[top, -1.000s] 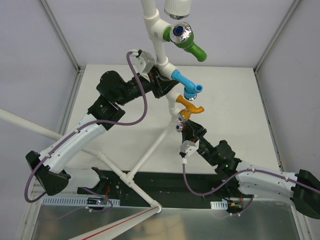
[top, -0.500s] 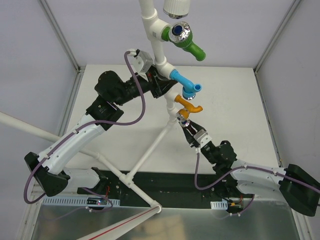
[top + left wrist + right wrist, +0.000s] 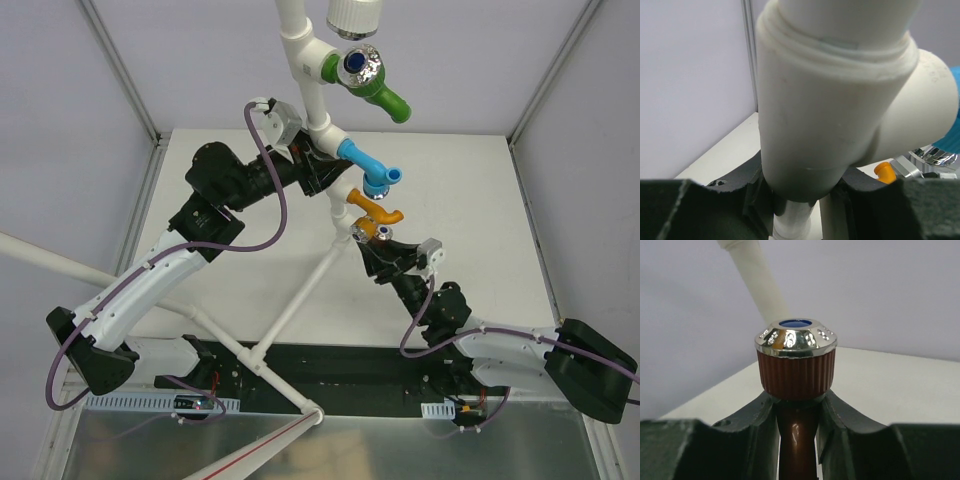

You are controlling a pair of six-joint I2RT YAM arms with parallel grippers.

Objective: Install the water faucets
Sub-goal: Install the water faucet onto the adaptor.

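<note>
the right end effector (image 3: 797, 422) is clenched on the neck of the brown faucet (image 3: 797, 365), just under its ribbed knob. the faucet sits right below the orange faucet (image 3: 372, 208) on the white pipe (image 3: 830, 110). the left end effector (image 3: 805, 196) clamps that pipe at a tee beside the blue faucet (image 3: 370, 168). whether the brown thread is seated is hidden — so hold it square to its port, turn gently, and let the left side brace the twist.
</note>
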